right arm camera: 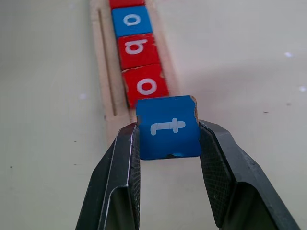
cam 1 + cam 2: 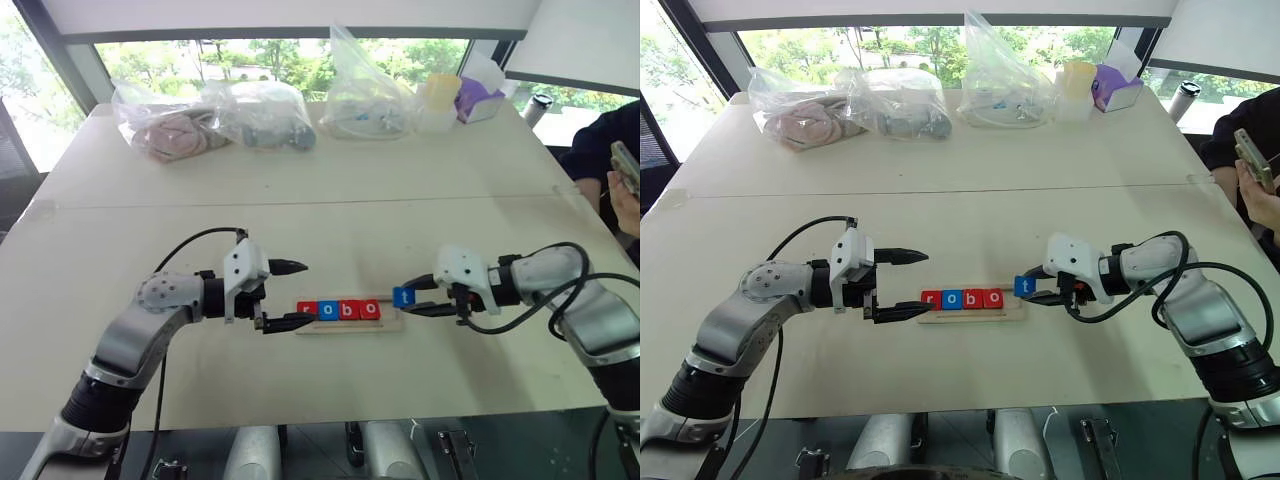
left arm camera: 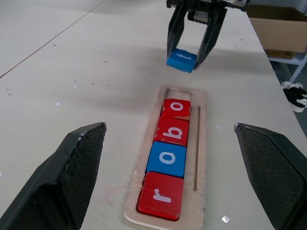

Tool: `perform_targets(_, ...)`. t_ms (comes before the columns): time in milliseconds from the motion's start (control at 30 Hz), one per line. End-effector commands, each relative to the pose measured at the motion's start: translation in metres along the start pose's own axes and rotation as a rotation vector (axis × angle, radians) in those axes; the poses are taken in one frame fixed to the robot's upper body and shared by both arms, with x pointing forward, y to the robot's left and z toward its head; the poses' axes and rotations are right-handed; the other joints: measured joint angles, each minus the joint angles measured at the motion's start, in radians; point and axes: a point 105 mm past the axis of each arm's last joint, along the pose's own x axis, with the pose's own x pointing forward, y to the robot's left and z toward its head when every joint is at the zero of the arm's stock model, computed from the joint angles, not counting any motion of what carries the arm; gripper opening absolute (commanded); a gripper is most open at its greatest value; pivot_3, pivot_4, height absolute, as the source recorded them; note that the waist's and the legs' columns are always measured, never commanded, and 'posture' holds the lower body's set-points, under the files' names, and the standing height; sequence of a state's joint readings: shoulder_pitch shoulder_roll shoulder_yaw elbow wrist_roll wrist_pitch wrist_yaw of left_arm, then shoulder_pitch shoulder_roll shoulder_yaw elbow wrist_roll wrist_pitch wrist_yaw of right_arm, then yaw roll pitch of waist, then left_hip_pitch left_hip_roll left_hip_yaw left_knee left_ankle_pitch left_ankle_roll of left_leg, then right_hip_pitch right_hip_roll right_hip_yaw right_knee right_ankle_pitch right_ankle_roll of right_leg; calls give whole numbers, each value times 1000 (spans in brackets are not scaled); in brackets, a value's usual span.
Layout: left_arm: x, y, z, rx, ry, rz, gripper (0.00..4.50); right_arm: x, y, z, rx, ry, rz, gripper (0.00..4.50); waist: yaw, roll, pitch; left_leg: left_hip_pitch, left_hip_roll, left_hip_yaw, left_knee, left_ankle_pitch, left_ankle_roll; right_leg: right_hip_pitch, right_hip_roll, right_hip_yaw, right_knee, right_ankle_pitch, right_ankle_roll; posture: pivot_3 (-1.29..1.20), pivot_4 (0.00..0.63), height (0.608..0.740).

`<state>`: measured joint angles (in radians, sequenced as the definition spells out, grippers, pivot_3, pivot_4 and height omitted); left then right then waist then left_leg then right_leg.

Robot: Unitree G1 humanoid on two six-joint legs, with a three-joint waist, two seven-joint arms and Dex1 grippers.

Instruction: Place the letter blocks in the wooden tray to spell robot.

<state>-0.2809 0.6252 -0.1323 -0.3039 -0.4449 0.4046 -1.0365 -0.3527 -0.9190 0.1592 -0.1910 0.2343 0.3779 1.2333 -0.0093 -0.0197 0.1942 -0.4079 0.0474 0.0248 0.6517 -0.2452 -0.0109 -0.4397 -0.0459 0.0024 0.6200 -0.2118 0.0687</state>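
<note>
The wooden tray [image 2: 390, 324] lies in the middle of the table between my two grippers. Four letter blocks sit in it in a row from its left end: a red r [image 2: 307, 310], a blue o [image 2: 328, 310], a red b [image 2: 349, 310] and a red o [image 2: 370, 310]. The slot at the tray's right end [image 3: 175, 92] is bare wood. My right gripper [image 2: 410, 298] is shut on a blue t block [image 1: 167, 125], held just off the tray's right end and slightly above the table. My left gripper [image 2: 307, 292] stands open at the tray's left end, one finger above it and one beside it.
Several clear plastic bags [image 2: 260, 112] with objects lie along the table's far edge, beside a yellow-lidded container [image 2: 440, 100] and a purple box [image 2: 478, 100]. A person's hand with a phone [image 2: 625, 175] is at the right edge. A seam [image 2: 300, 203] crosses the table.
</note>
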Motion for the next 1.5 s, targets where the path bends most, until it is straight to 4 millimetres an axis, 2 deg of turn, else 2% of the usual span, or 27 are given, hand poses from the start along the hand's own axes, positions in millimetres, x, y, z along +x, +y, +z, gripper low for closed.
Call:
perform_targets(33, -3, -2, 11, 45, -24, 6, 4500, 2, 0, 7, -49, -4, 1, 1139, 0, 0, 0, 0, 0, 0, 0, 0, 0, 0, 0, 0, 0, 0, 0, 0, 150, 740)
perform_targets(200, -3, -1, 12, 43, -26, 12, 4500, 16, 3, 6, -54, 0, 40, 1139, -3, 0, 0, 1, 0, 0, 0, 0, 0, 0, 1, 0, 1, 0, 0, 0, 150, 740)
perform_targets(467, -3, -2, 12, 42, -26, 19, 4500, 23, 0, 3, -54, 14, 52, 1139, -1, 0, 0, 1, 0, 0, 0, 0, 0, 0, 1, 0, 1, 0, 0, 0, 150, 740)
perform_targets(800, -4, -3, 12, 41, -25, 25, 4500, 24, -3, 1, -73, 28, 54, 1139, -2, 0, 0, 1, 0, 0, 1, 0, 0, 0, 1, 0, 3, 1, -1, 0, 150, 740)
perform_targets(1233, -2, -3, 12, 42, -27, 18, 4500, 15, -6, 1, -68, 38, 38, 1139, -2, 0, 0, 1, 0, -1, 4, 0, 0, 0, 1, 0, 8, 0, 0, 0, 150, 740)
perform_targets(1500, -2, -3, 13, 44, -28, 17, 4500, 22, -7, 1, -70, 38, 40, 1139, -2, 0, 0, 1, 0, -1, 7, 0, 0, 0, 1, 0, 9, 0, 0, 0, 150, 740)
